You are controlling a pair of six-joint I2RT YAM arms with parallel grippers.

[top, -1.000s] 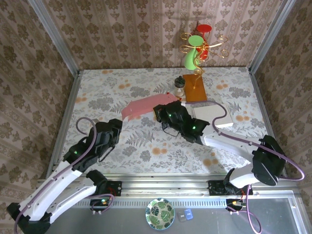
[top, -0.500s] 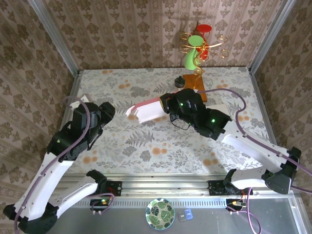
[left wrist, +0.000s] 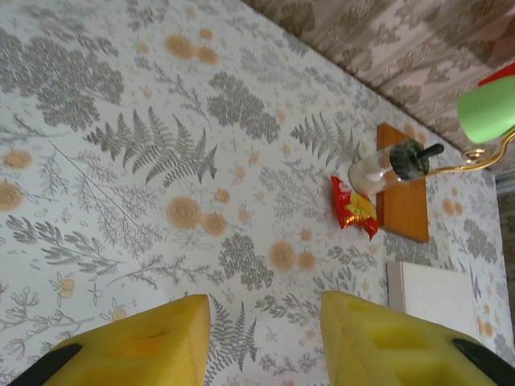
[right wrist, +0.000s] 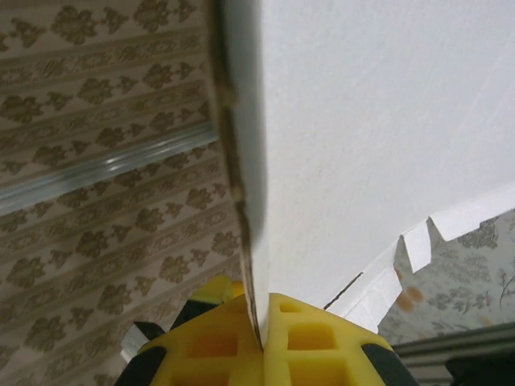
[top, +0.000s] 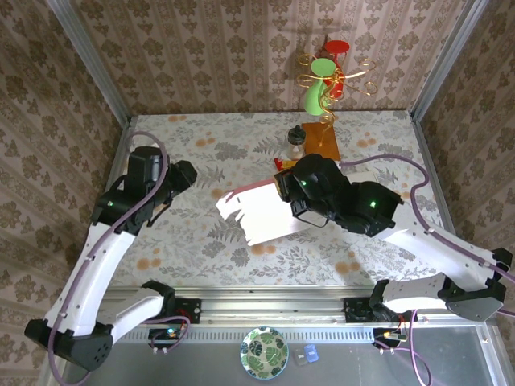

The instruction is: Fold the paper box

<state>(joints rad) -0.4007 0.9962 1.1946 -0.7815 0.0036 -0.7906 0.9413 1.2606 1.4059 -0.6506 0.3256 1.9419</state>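
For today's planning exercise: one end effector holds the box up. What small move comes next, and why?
Probably swing the left end effector toward the free notched edge of the paper box: the right end effector pinches one edge, holding it aloft, while the left is open, empty.

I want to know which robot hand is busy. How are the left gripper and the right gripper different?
The left gripper is open with nothing between its fingers; the right gripper is shut on the paper box. The left one hangs over the table; the right one holds the box up tilted by its edge. Both have yellow fingers.
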